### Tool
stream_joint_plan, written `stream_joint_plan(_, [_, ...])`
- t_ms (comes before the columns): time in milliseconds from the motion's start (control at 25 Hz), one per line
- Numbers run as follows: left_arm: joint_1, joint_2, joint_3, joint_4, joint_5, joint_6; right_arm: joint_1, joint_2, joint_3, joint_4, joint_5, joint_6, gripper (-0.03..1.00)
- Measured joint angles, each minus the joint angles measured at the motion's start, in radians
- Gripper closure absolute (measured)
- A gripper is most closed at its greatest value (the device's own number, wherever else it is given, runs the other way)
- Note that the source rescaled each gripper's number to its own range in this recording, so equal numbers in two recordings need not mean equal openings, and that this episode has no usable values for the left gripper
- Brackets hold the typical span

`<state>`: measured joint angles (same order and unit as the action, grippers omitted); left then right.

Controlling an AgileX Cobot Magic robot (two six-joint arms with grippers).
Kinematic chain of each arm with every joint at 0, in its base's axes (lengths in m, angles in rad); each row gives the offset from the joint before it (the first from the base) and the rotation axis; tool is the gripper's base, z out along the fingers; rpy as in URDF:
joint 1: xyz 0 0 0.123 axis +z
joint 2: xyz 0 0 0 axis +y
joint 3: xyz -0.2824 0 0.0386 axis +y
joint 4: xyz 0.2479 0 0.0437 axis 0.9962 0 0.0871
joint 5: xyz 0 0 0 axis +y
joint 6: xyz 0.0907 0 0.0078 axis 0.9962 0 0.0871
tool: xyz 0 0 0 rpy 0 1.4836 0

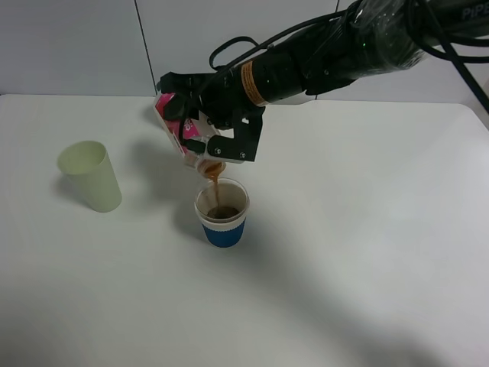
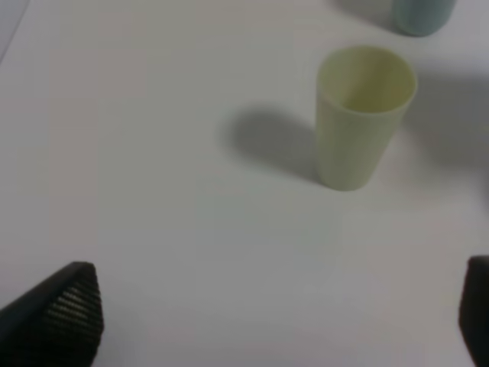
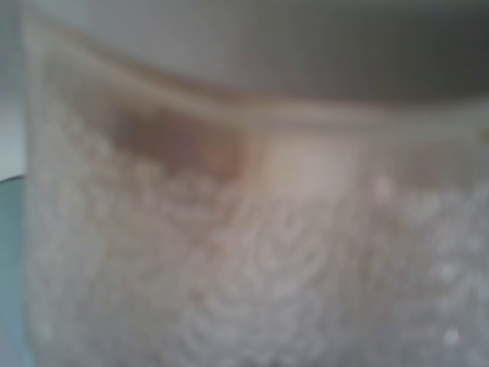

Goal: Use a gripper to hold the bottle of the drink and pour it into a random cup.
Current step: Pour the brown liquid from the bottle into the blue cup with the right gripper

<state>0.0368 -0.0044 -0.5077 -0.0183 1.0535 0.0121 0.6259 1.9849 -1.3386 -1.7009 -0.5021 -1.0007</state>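
In the exterior high view my right gripper (image 1: 210, 122) is shut on the bottle of the drink (image 1: 171, 116), which is tipped mouth-down. A brown stream (image 1: 213, 174) runs from its mouth into the cup (image 1: 223, 214), a clear cup with a blue sleeve, directly below. Brown liquid sits in the cup. The right wrist view is filled by the blurred translucent bottle (image 3: 252, 252) with brown liquid inside. My left gripper (image 2: 279, 321) is open over bare table; one black finger (image 2: 69, 310) shows at each lower corner of the left wrist view.
A pale yellow-green tumbler (image 1: 92, 176) stands upright on the white table (image 1: 367, 252), left of the cup, and also shows ahead of the left gripper (image 2: 363, 115). A teal tumbler (image 2: 420, 15) stands beyond it. The table's back edge meets a white wall.
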Motion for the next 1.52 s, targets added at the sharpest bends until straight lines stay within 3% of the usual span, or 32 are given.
stream_joint_plan(1520, [0.0, 0.0, 0.0, 0.0, 0.0, 0.0, 0.025, -0.026, 0.0, 0.018, -0.02, -0.186, 0.95])
